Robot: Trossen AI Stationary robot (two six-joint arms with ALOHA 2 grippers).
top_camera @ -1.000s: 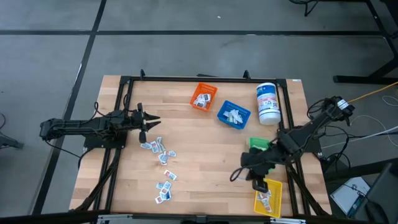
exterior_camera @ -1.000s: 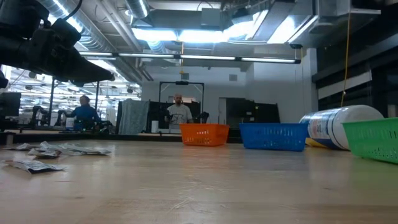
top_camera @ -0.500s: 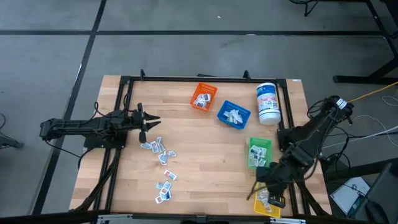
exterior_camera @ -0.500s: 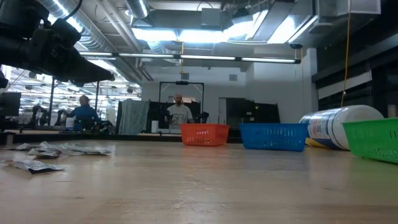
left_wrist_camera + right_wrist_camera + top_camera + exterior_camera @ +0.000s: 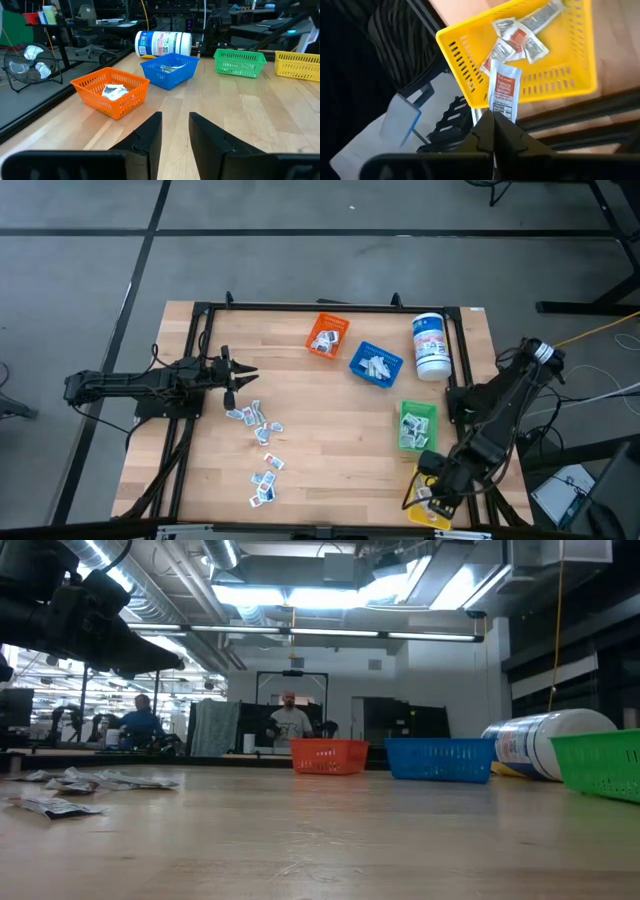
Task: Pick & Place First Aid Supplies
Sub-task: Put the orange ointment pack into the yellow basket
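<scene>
Left gripper: fingers apart, empty, hovering just beside the nearest loose packets on the surface.
Loose packets: roughly a dozen, in two clusters ahead of and below the left gripper; exact count unclear.
Bins: four; orange, blue, green, yellow.
Right gripper: closed on one held packet by its lower edge, over the yellow bin, which holds about three more.
Handling: likely light, thin, floppy; pinch an edge.
</scene>
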